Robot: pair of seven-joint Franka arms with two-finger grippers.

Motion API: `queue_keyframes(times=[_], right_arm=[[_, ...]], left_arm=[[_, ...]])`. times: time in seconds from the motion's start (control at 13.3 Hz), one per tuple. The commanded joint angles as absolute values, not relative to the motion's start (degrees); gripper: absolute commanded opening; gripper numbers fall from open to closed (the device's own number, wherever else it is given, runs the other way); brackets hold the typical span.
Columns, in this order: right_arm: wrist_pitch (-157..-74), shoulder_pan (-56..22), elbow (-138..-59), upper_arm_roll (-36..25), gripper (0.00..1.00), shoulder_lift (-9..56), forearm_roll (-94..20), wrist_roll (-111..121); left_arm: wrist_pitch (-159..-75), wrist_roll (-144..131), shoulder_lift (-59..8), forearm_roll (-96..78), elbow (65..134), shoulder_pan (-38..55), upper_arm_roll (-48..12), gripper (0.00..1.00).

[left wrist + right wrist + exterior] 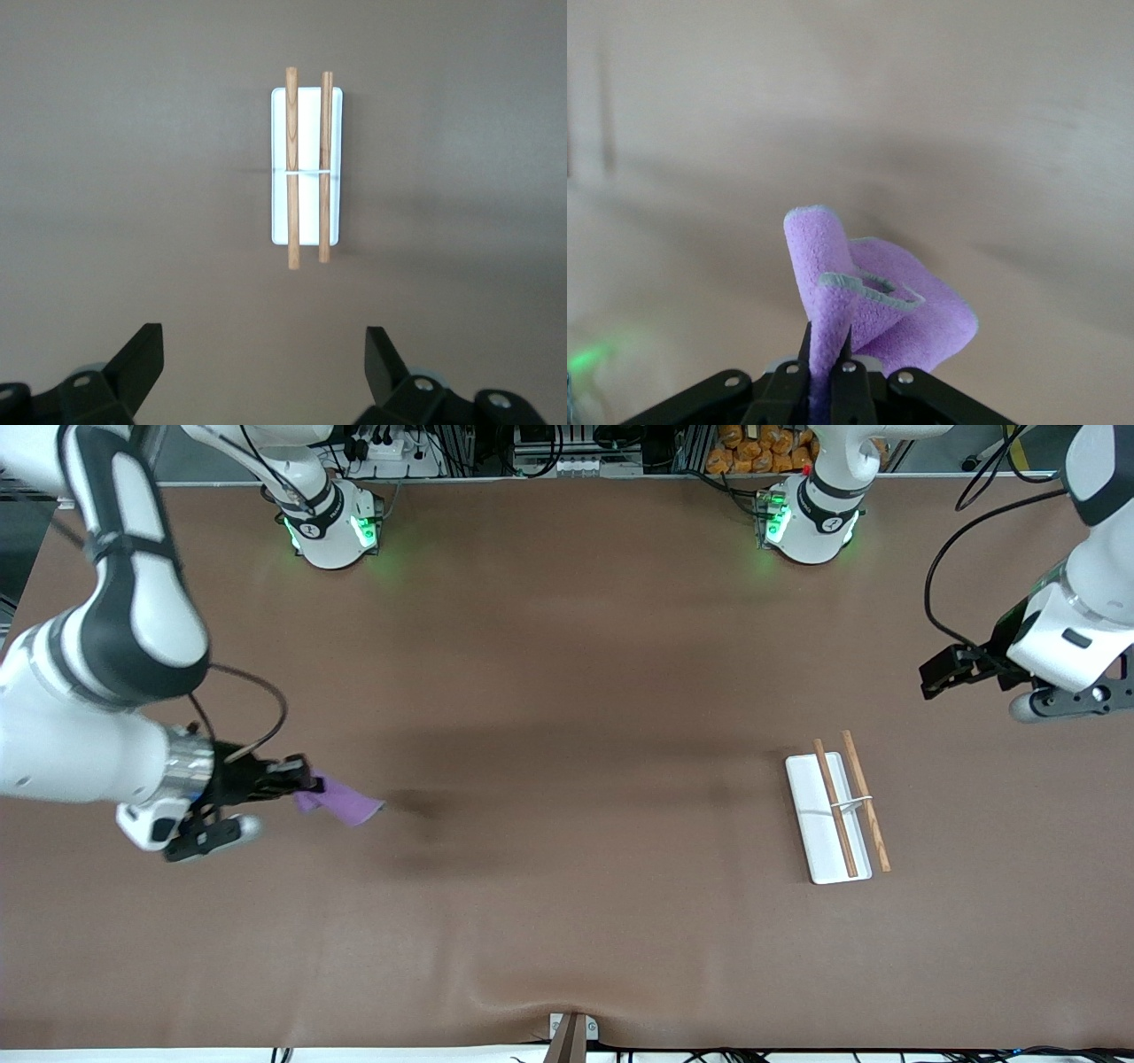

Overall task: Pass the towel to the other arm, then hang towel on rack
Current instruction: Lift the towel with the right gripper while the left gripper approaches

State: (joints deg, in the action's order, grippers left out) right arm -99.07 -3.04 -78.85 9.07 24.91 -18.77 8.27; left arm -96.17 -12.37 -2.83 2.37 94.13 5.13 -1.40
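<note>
The purple towel (pixel 344 801) hangs folded from my right gripper (pixel 306 783), held in the air over the table toward the right arm's end. In the right wrist view the gripper (pixel 827 347) is shut on a fold of the towel (pixel 873 305). The rack (pixel 839 808), a white base with two brown rods and a small white bracket, lies on the table toward the left arm's end. My left gripper (pixel 935 673) is up over the table beside the rack, open and empty. The left wrist view shows its open gripper (pixel 264 350) and the rack (pixel 306 168).
The brown table (pixel 567 691) is bare between the right gripper and the rack. A small bracket (pixel 571 1032) stands at the table edge nearest the front camera. The arm bases (pixel 332 522) stand along the edge farthest from it.
</note>
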Motion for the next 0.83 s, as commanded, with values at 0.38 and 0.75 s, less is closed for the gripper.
queue_keyframes(times=[0.38, 0.75], right_arm=[[-98.9, -14.5, -75.1, 8.8, 0.00, 24.3, -19.0, -5.3], [-105.5, -22.0, -74.5, 8.7, 0.00, 24.3, -19.1, -21.3]], left_arm=[[-101.2, -12.3, -5.4, 1.2, 93.2, 5.1, -1.5, 1.00], [-106.9, -22.7, -12.6, -2.6, 88.5, 8.6, -2.0, 1.00]])
